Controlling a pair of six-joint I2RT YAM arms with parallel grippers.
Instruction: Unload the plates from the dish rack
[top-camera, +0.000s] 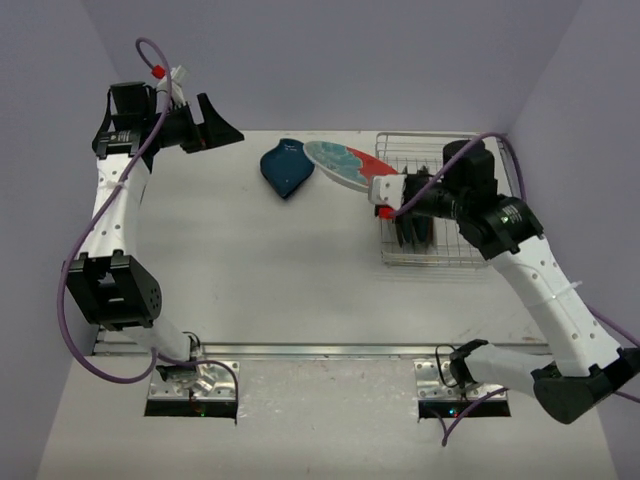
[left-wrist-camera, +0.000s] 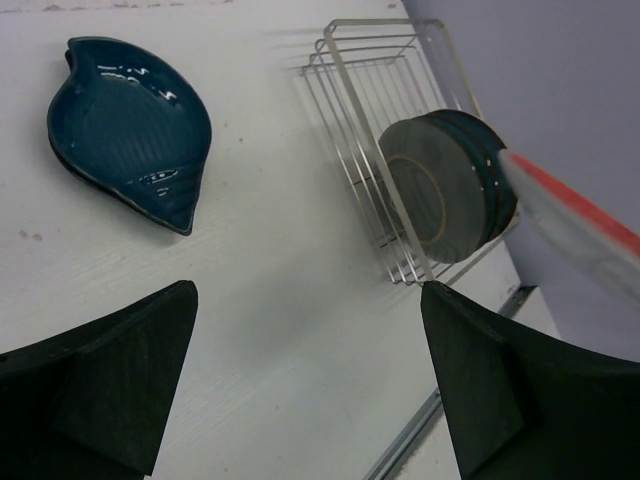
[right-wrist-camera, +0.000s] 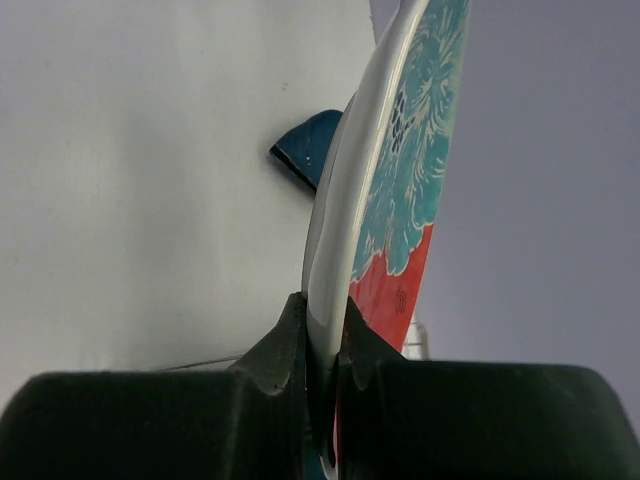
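My right gripper (top-camera: 380, 195) (right-wrist-camera: 323, 335) is shut on the rim of the white-and-red plate (top-camera: 345, 163) (right-wrist-camera: 400, 190), holding it in the air at the left edge of the dish rack (top-camera: 440, 145) (left-wrist-camera: 345, 90). Three dark plates (top-camera: 412, 230) (left-wrist-camera: 450, 185) stand upright in the rack's near part. A dark blue leaf-shaped dish (top-camera: 286, 168) (left-wrist-camera: 130, 130) lies flat on the table left of the held plate. My left gripper (top-camera: 220, 128) (left-wrist-camera: 310, 380) hangs open and empty at the far left, above bare table.
The table's near edge carries a metal rail (top-camera: 320, 350). Purple walls close in the back and both sides. Bare tabletop (top-camera: 260, 270) lies between the leaf dish and the arm bases.
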